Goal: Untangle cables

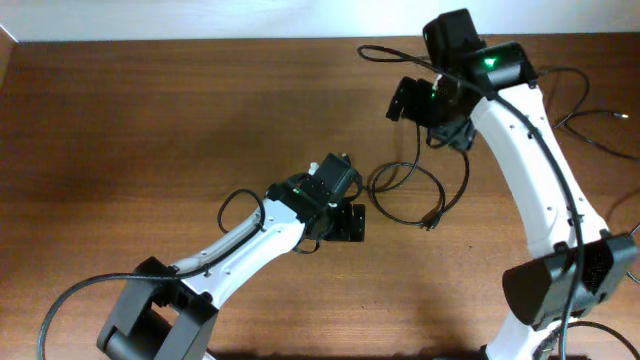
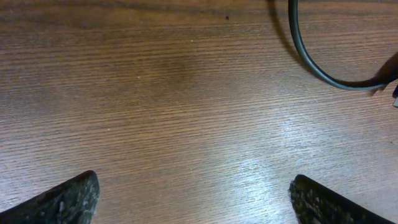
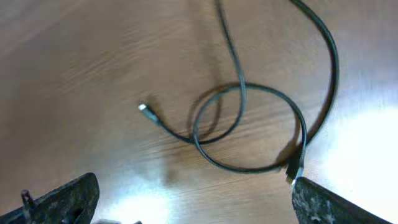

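Observation:
A thin black cable lies in a loose loop on the wooden table, right of centre. One small plug rests at its lower right. In the right wrist view the cable crosses itself in a ring, with one plug at the left and another by the right finger. My right gripper hovers above the loop, open and empty. My left gripper is open and empty just left of the loop. Only an arc of cable shows at the top right of its view.
Thicker black robot wires trail along the right side of the table. The left arm's base stands at the bottom left and the right arm's base at the bottom right. The table's far edge meets a white wall.

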